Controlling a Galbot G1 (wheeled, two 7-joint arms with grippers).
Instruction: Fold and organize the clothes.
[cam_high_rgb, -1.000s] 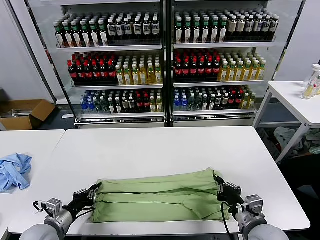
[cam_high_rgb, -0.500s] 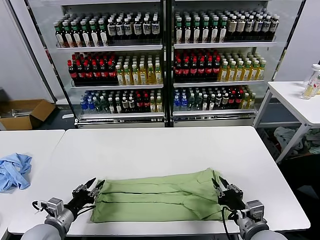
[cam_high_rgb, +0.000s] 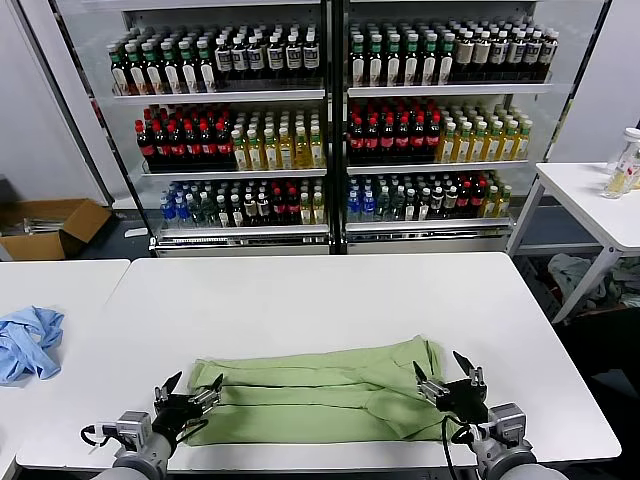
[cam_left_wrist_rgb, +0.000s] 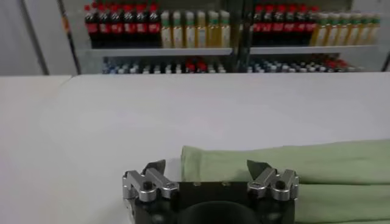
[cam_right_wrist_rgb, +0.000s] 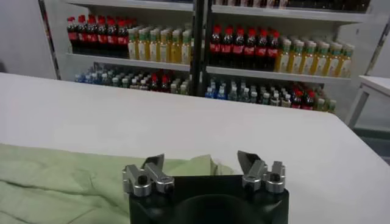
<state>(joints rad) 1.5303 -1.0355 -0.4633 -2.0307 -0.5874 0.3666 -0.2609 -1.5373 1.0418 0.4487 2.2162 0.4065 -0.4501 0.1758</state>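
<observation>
Left gripper (cam_high_rgb: 189, 391): at the near edge of my table (cam_high_rgb: 300, 290), jaws spread wide, nothing between them, tips just at the shirt's left end.

Right gripper (cam_high_rgb: 446, 378): near edge too, at the shirt's right end, jaws likewise spread and empty; in its wrist view the cloth lies mostly to the left of the fingers.

Green shirt (cam_high_rgb: 320, 400): flat on the table between my two grippers, lying as a long narrow band with lengthwise folds stacked along it. I judge the lengthwise fold done and the cloth released; folding the band end to end and squaring the bundle remain. Collar, buttons and print are not visible from here.

Blue garment (cam_high_rgb: 28, 342): crumpled on the neighbouring table (cam_high_rgb: 60, 275) to my left, well apart.

Drinks cooler (cam_high_rgb: 330, 120): behind the table, shelves full of bottles.
</observation>
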